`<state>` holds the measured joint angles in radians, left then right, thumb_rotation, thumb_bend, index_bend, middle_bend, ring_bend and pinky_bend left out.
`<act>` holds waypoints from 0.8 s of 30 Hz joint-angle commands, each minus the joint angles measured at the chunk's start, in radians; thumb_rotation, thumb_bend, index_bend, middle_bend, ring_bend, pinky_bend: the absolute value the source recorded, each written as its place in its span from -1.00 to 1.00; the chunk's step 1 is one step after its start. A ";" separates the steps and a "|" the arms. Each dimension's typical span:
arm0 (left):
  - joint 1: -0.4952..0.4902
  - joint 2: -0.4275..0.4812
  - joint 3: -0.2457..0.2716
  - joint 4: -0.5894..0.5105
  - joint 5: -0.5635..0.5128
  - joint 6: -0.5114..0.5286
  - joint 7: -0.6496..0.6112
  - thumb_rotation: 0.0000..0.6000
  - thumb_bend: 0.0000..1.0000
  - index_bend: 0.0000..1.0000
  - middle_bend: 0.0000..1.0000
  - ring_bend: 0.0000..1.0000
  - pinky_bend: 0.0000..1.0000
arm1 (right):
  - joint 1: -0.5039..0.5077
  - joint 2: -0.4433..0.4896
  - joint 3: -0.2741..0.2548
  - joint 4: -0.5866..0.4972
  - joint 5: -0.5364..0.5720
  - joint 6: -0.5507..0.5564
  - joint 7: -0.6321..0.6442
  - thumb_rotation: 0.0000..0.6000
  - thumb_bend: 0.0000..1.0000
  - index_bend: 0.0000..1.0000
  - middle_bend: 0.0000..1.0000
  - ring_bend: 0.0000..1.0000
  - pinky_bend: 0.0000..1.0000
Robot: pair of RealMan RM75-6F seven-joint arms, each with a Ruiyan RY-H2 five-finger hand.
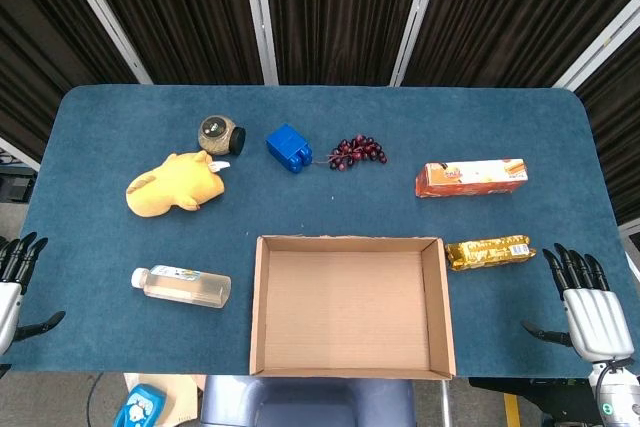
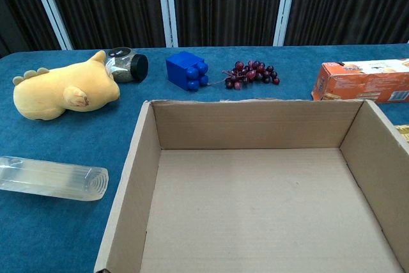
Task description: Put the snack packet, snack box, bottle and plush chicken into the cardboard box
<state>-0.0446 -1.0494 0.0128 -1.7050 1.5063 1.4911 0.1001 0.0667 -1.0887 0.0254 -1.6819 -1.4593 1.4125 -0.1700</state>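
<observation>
The open cardboard box (image 1: 438,297) (image 2: 139,158) stands empty at the table's near middle. The gold snack packet (image 1: 488,251) lies just right of it; only its edge (image 2: 403,132) shows in the chest view. The orange snack box (image 1: 471,177) (image 2: 362,81) lies beyond that. The clear bottle (image 1: 181,285) (image 2: 52,178) lies on its side left of the box. The yellow plush chicken (image 1: 174,185) (image 2: 61,92) lies at the far left. My left hand (image 1: 14,285) hovers open off the table's left edge. My right hand (image 1: 587,300) hovers open at the right edge, near the packet.
A dark-lidded jar (image 1: 221,133) (image 2: 126,66), a blue block (image 1: 289,147) (image 2: 187,70) and a bunch of purple grapes (image 1: 357,152) (image 2: 250,73) lie along the far side of the blue table (image 1: 330,207). A blue object (image 1: 140,405) lies on the floor below.
</observation>
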 commanded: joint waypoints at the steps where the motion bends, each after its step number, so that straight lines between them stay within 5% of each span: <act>1: -0.001 0.000 0.000 0.000 0.001 -0.001 -0.001 1.00 -0.89 -1.00 -1.00 -1.00 -1.00 | -0.001 0.001 0.000 0.000 0.001 0.000 0.000 1.00 -0.95 -0.92 -1.00 -1.00 -1.00; 24: -0.005 0.003 -0.001 -0.005 0.015 -0.006 -0.003 1.00 -0.89 -1.00 -1.00 -1.00 -1.00 | -0.008 0.005 -0.006 0.003 -0.012 0.011 0.016 1.00 -0.95 -0.92 -1.00 -1.00 -1.00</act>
<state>-0.0495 -1.0468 0.0122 -1.7103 1.5205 1.4843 0.0963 0.0595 -1.0842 0.0203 -1.6787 -1.4716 1.4241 -0.1561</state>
